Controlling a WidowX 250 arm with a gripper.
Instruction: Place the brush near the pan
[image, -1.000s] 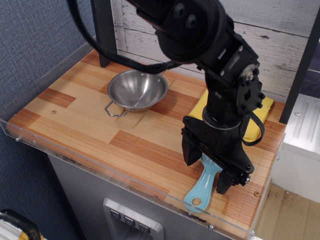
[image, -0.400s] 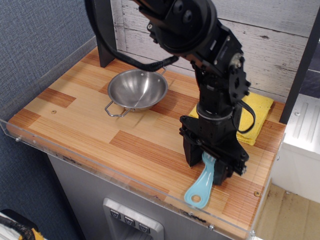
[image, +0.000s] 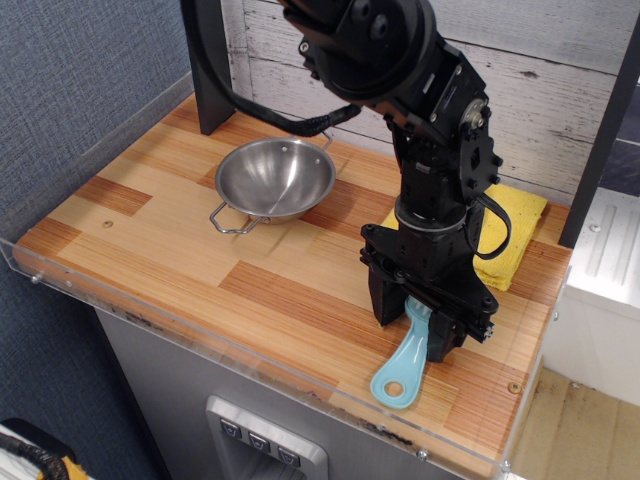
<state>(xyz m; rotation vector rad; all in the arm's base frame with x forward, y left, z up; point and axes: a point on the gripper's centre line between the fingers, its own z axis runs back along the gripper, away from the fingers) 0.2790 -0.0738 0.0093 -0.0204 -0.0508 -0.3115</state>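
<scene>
The light blue brush lies near the table's front right edge, with its rounded, holed handle end pointing toward the front. Its bristle head is hidden under my gripper. My black gripper points straight down over it, with one finger on each side of the upper handle, closed against it. The shiny steel pan with wire loop handles stands at the back left centre of the table, well apart from the brush and the gripper.
A yellow cloth lies at the back right, behind the arm. A clear acrylic rim runs along the wooden table's front edge. A dark post stands at the back left. A white unit is to the right.
The gripper's fingers have narrowed from a wide spread onto the brush handle. The brush has shifted slightly back from the front edge. The pan has not moved.
</scene>
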